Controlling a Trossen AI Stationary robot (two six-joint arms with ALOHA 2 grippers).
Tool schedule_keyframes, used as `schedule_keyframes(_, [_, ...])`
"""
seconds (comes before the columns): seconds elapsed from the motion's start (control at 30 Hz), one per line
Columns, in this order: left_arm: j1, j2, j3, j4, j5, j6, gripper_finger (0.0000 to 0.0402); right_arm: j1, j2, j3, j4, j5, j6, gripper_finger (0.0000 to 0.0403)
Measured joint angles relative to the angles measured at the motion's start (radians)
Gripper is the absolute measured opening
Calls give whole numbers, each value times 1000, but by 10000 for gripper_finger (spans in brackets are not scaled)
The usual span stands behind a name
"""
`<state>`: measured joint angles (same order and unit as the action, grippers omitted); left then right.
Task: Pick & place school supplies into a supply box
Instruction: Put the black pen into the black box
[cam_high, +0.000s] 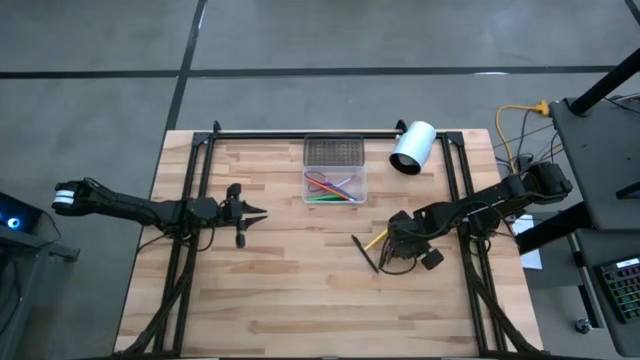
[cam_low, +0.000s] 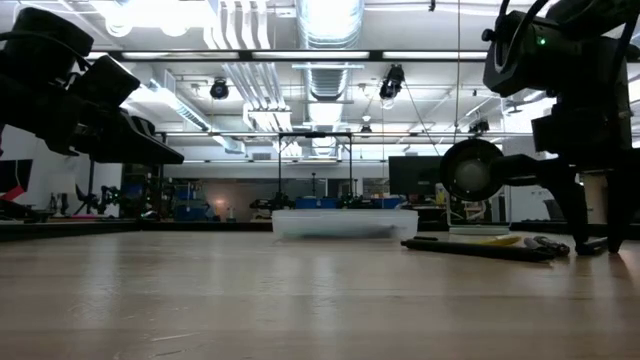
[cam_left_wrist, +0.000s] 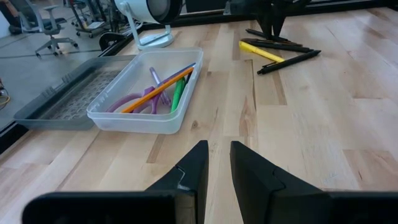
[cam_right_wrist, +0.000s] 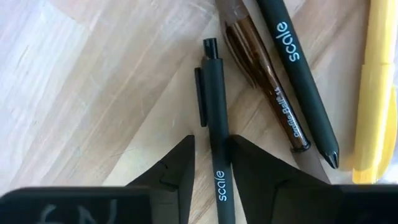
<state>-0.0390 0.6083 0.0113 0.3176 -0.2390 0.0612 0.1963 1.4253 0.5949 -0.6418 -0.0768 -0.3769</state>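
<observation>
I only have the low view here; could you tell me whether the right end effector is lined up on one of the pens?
Observer: Yes. Its wrist view shows the right end effector with one finger on each side of a black pen that lies flat on the table, with a thin gap on one side.
Operator: Thank you. What is already in the box?
Observer: The clear box holds purple scissors, an orange stick and a green pen.
Operator: And where is the other arm, please?
Observer: From above, the left end effector sits to the left of the box, pointing toward it, with nothing between its fingers.
</observation>
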Motion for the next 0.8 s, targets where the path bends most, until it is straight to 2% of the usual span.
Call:
schedule_keyframes(0.47, [0, 0, 0, 0, 0, 0, 52, 0, 1, -1, 9, -10, -28, 32])
schedule_keyframes(0.8, [0, 0, 0, 0, 0, 0, 52, 0, 2, -2, 11, -12, -19, 25])
